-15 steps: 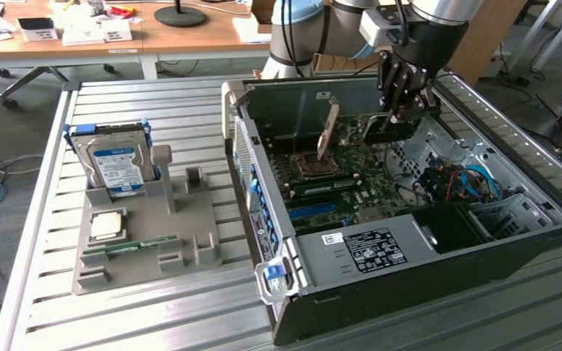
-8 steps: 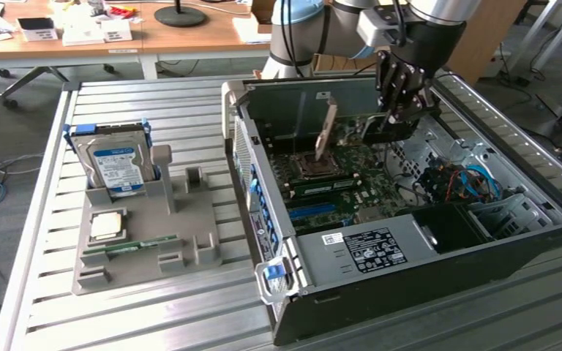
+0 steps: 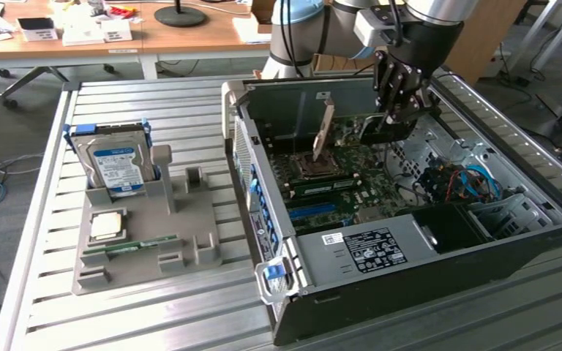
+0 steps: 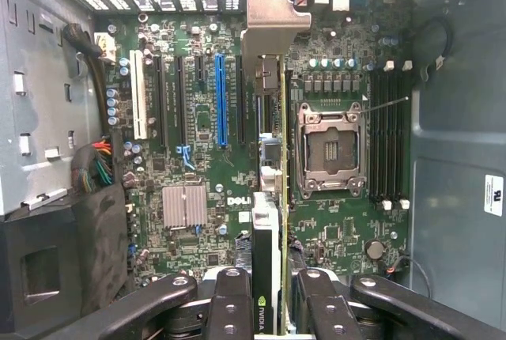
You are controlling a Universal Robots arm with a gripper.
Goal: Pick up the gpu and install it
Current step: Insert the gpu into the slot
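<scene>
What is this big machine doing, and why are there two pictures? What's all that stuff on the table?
It's a robot arm, its end inside an open computer case. One picture comes from a camera off the arm; the other from a camera on the arm's wrist, looking down at the green circuit board inside. The arm ends in a gripper whose fingers pinch a thin card, the gpu, standing on edge over the board. On the metal table beside the case, a grey holder carries a blue-labelled hard drive, a square chip and a green memory stick.
</scene>
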